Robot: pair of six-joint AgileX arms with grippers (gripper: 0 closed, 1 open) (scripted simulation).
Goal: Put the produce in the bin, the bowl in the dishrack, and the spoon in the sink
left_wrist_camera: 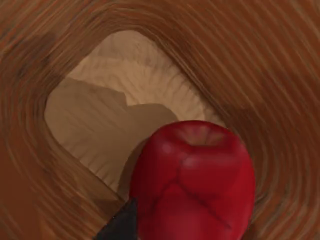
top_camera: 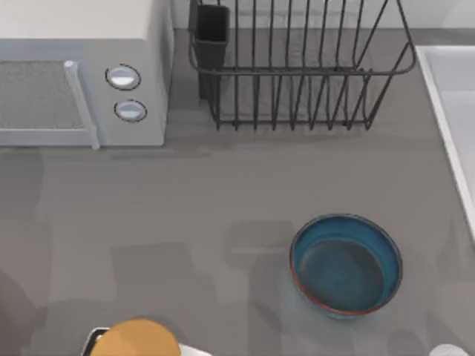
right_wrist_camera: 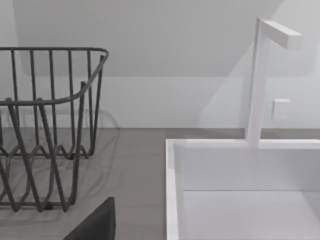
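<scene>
The red glossy produce hangs close to the left wrist camera, over the opening of a wooden bin. My left gripper is shut on it, and one dark finger touches its side. The blue-teal bowl with a reddish rim stands empty on the counter at the lower right. The dark wire dishrack stands at the back centre, and the white sink runs along the right edge. My right gripper is parked at the front right and open, with one finger showing near the sink. The spoon is out of view.
A white microwave fills the back left. A black utensil cup sits at the dishrack's left corner. A white faucet rises behind the sink. A tan rounded shape lies at the bottom left edge.
</scene>
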